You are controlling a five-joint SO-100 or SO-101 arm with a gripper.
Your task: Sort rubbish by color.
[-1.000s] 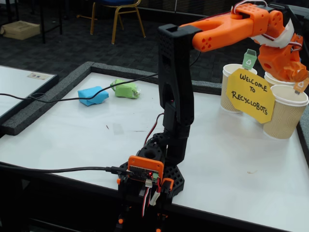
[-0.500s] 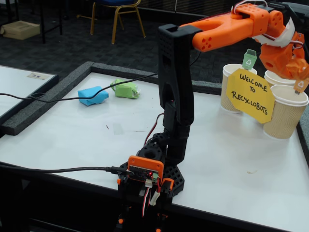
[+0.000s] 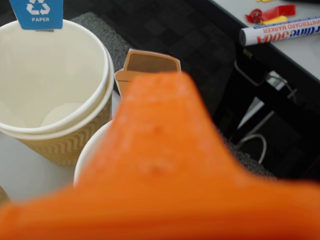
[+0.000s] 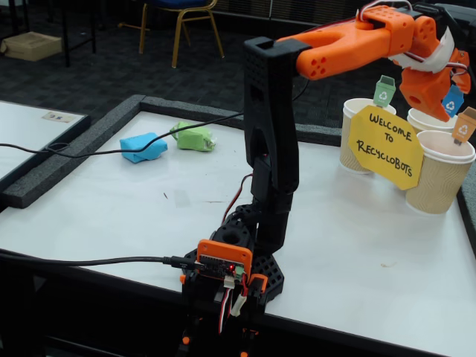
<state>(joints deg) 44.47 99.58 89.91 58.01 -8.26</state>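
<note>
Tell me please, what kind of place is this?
Probably a demo stand in an office or event room: a yellow "Welcome to Recyclobots" sign on tagged paper cups, carpet floor, a chair behind.

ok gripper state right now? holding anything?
Gripper: part open, holding nothing; its tip is over the cups. Blue lump and green lump lie on the table.

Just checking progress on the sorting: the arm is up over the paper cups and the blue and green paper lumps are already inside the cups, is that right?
Not quite. The arm is up over the paper cups, but the fixed view shows the blue lump and the green lump lying on the table, far from the cups.
</note>
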